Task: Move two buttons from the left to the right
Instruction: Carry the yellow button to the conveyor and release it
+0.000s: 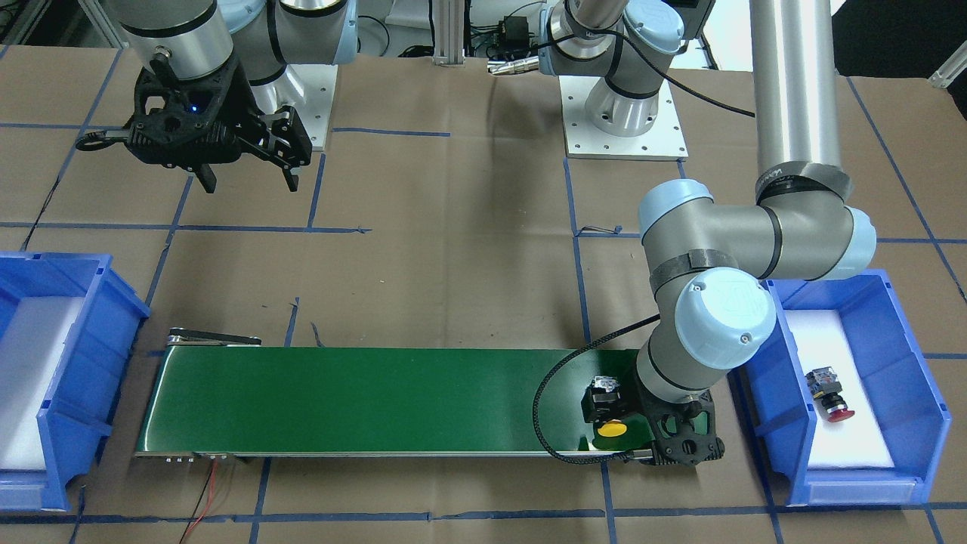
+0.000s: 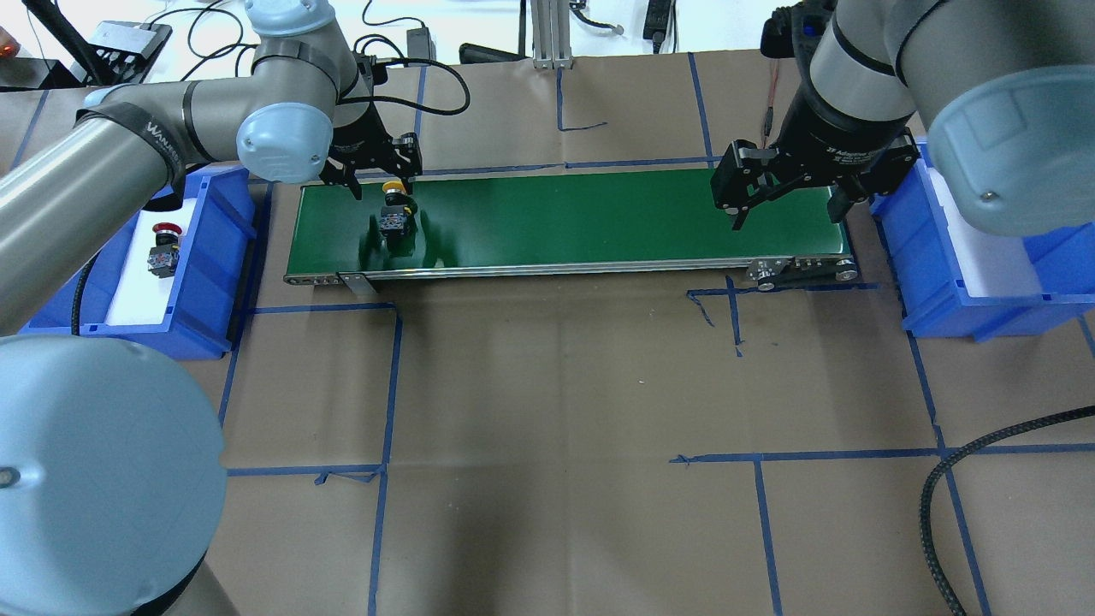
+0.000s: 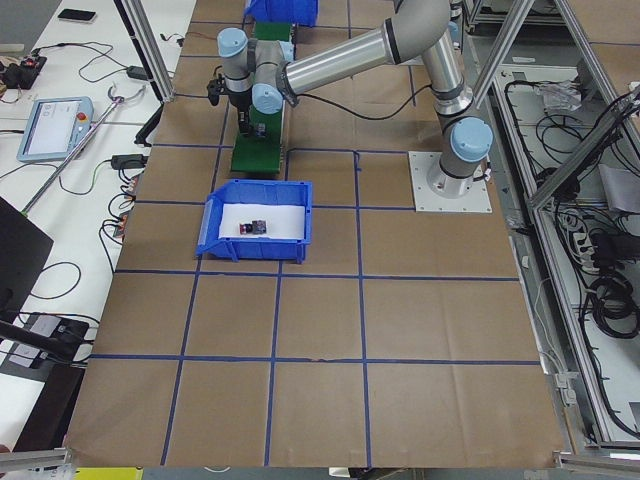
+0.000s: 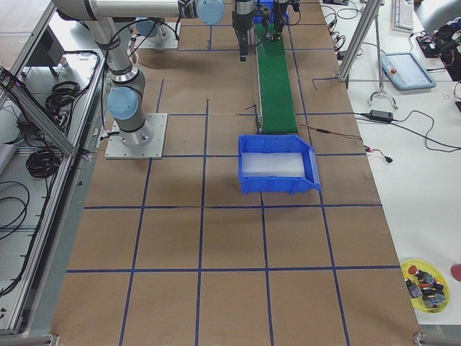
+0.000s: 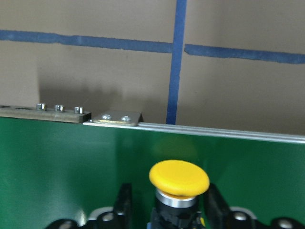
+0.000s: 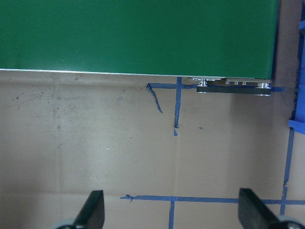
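Observation:
The yellow-capped button (image 5: 179, 178) lies low at the left end of the green conveyor belt (image 2: 582, 218), cap toward the far edge. My left gripper (image 5: 169, 205) sits around its body with a finger (image 5: 125, 202) close on each side, opening to let it go. It also shows in the overhead view (image 2: 393, 205) and in the front view (image 1: 608, 412). The red-capped button (image 2: 162, 252) lies in the left blue bin (image 2: 205, 257). My right gripper (image 2: 785, 214) is open and empty, raised near the belt's right end.
The right blue bin (image 2: 984, 257) with a white liner stands beyond the belt's right end, no button showing in it. The belt's roller bracket (image 6: 233, 87) sticks out at its right end. A black braided cable (image 1: 551, 423) loops beside the left wrist. Blue tape lines cross the brown table.

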Controlling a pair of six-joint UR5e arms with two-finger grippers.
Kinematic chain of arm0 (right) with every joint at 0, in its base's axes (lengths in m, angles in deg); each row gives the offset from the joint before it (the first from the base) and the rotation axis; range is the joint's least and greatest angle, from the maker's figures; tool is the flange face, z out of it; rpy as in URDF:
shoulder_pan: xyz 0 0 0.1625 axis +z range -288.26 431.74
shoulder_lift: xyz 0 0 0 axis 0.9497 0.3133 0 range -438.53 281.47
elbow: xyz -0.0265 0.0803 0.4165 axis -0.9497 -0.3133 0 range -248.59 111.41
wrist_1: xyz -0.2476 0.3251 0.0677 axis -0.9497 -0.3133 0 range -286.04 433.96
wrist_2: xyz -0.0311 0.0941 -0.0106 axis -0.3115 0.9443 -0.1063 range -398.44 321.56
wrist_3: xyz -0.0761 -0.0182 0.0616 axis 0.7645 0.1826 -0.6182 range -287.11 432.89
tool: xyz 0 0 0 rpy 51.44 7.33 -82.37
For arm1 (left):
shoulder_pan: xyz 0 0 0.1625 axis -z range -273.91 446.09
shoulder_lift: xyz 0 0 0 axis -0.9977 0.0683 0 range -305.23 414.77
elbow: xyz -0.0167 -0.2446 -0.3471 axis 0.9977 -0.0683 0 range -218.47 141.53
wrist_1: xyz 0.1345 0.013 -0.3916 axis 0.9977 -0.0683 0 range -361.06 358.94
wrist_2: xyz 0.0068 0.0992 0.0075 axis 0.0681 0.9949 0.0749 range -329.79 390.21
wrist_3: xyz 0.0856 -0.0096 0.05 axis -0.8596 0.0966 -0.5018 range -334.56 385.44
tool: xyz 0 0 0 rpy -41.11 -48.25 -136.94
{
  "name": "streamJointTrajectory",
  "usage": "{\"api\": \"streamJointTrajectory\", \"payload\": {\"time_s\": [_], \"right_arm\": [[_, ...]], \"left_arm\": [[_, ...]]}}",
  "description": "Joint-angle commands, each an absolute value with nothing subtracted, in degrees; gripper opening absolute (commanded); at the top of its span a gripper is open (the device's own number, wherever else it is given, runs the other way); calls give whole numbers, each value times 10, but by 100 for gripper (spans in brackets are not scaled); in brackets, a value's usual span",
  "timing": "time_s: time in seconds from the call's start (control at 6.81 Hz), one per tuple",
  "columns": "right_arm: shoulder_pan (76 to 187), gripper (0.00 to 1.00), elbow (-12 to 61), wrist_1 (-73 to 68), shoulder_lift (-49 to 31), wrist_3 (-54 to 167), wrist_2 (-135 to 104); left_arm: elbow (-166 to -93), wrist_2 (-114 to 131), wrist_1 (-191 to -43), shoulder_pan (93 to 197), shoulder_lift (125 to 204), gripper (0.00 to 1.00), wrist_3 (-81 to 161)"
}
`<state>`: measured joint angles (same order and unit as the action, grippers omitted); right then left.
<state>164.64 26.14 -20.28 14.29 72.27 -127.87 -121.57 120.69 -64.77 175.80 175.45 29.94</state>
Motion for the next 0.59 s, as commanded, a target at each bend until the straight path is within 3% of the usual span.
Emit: {"api": "streamJointTrajectory", "payload": {"time_s": [0.0,0.44], "right_arm": [[1646,100,261,-204,143,723,-1278],[1646,100,261,-204,143,723,-1278]], "left_arm": [[-1185,1205,-702,1749,1727,100,297],[-1006,1203,-911,1739,1737,100,288]]}}
